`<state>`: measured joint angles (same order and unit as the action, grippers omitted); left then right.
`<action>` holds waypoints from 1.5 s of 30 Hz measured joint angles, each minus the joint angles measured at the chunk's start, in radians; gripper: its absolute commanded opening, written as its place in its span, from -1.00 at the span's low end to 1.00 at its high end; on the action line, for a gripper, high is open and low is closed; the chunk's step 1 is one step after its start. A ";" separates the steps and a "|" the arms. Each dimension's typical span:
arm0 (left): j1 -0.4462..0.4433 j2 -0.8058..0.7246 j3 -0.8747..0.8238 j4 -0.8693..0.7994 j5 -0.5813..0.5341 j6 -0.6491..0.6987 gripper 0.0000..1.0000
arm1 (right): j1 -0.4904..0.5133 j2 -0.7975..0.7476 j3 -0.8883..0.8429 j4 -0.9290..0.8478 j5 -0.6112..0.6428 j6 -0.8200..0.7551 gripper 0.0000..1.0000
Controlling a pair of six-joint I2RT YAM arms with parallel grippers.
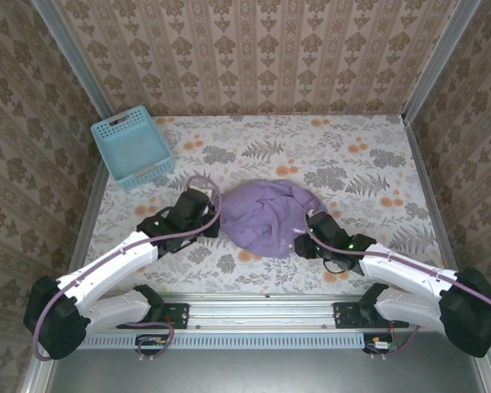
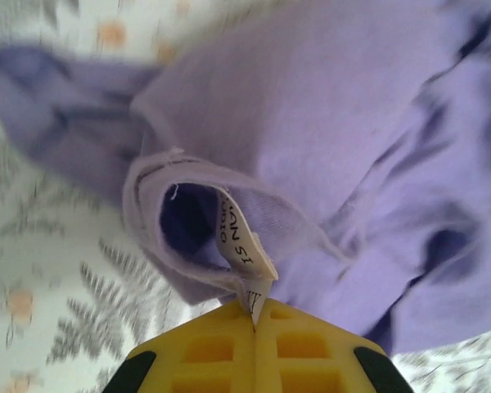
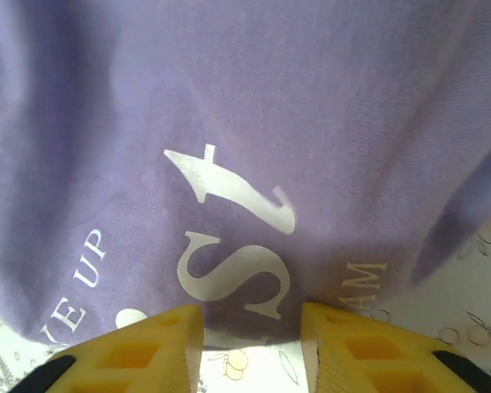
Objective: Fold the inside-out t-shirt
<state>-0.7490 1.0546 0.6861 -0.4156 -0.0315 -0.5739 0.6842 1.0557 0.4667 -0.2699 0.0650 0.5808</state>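
The inside-out t-shirt [image 1: 266, 217] lies crumpled in a lavender heap at the table's middle. In the left wrist view its collar opening [image 2: 188, 217] gapes, with the white neck label [image 2: 241, 241] hanging out. My left gripper [image 2: 254, 315] is shut on the label and collar edge, at the heap's left side [image 1: 215, 216]. My right gripper [image 1: 304, 239] is at the heap's right front. In the right wrist view its yellow jaws [image 3: 251, 323] stand open, with the printed shirt face [image 3: 254, 106] and white lettering [image 3: 233, 274] just ahead and bare tablecloth between the fingers.
A light-blue lattice basket [image 1: 132, 147] stands at the back left of the table. The floral tablecloth [image 1: 352, 164] spreads around the shirt. Patterned walls close in the back and both sides, and a metal rail runs along the near edge [image 1: 262, 303].
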 measured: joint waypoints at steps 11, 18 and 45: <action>-0.004 -0.166 -0.123 0.067 0.047 -0.070 -1.00 | 0.100 0.208 0.391 -0.022 0.006 -0.142 0.14; -0.004 -0.200 -0.132 0.065 0.047 -0.078 -1.00 | 0.133 0.456 0.468 -0.026 0.026 -0.189 0.23; 0.063 0.017 0.362 -0.158 -0.007 0.074 -1.00 | 0.132 0.251 0.656 -0.190 0.245 -0.276 -1.00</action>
<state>-0.6857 1.0718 1.0481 -0.5732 -0.0383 -0.4999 0.8165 1.3067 1.1225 -0.4599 0.3099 0.3050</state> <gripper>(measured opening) 0.055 0.064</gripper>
